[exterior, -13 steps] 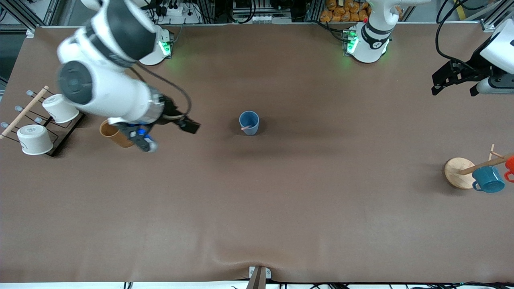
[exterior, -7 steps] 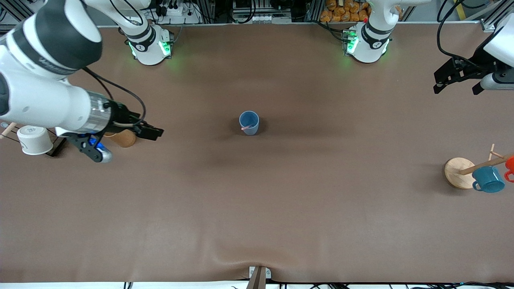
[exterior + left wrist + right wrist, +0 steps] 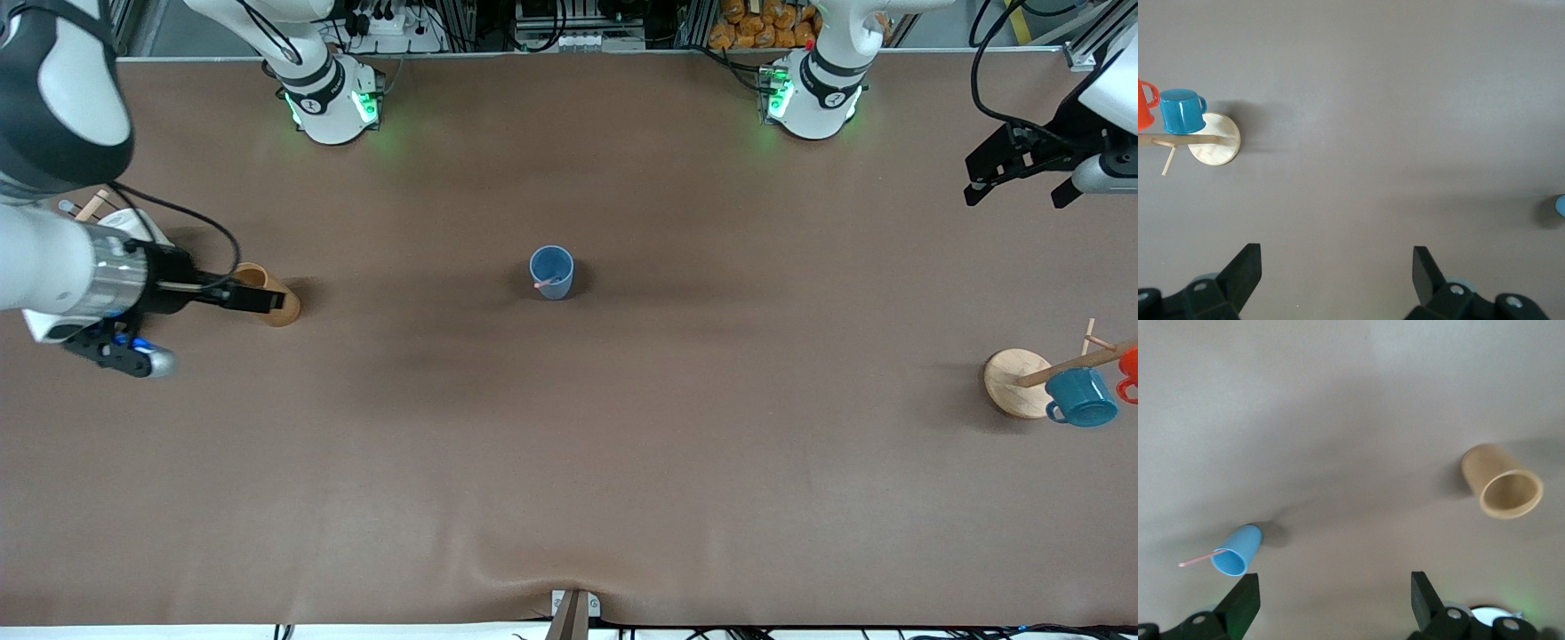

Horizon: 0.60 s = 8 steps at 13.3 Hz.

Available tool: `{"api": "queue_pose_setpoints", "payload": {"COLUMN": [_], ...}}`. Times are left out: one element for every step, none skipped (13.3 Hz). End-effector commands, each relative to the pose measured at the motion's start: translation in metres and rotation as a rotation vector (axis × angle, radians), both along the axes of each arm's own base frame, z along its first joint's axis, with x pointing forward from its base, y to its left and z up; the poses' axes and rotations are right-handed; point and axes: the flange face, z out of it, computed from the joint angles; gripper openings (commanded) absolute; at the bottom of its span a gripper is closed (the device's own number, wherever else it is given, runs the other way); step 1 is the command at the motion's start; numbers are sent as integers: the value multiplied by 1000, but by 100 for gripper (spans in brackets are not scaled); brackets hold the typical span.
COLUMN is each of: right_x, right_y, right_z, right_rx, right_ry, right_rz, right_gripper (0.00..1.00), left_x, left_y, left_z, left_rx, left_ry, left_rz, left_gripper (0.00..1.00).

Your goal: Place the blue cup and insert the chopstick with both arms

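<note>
A tan cup (image 3: pixel 271 302) stands on the brown counter (image 3: pixel 622 462) toward the right arm's end. Toward the left arm's end, a teal mug (image 3: pixel 1080 397) and a red mug (image 3: pixel 1129 364) hang on a wooden rack (image 3: pixel 1018 382).

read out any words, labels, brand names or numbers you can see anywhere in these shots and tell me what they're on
No text can be read.
Right arm base: a small dark mark, too small to read.
Left arm base: the same, unreadable.
Blue cup, tan cup, teal mug: no print visible.
</note>
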Motion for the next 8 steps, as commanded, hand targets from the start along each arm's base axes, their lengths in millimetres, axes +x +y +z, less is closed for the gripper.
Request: {"api": "queue_pose_setpoints", "payload": {"right_x": [-4,-5,-5,-10,-19,-26,-32,-37], "right_y": [-27,-30,-32,-35,-40,-44,-53,-65], "right_z": [15,21,24,37,58,68,77,79], "right_rx": [-72,-129,-161,-174,-189,-185,-179,-178], "right_ry": [-60,-80,-91,-114,-150,-165,-177,-175], "right_rz": [134,179,194,196,228,283,311,300], "right_gripper": [100,100,100,100,100,100,100,100], "left_x": [-4,-3,-1,-1,-1,-1,-1,-1], "left_y": [-11,-19,-21,-23,-25,-27,-28,-29], "left_z": [7,2,0,-1,-2,-2,-2,-2], "left_rx": [19,20,21,21,21,20,19,19], "left_ry": [-14,-5,-1,1,2,3,3,3], "left_rz": [-12,-21,-24,-22,-27,-30,-32,-33], "left_gripper": [100,100,100,100,100,100,100,100]}}
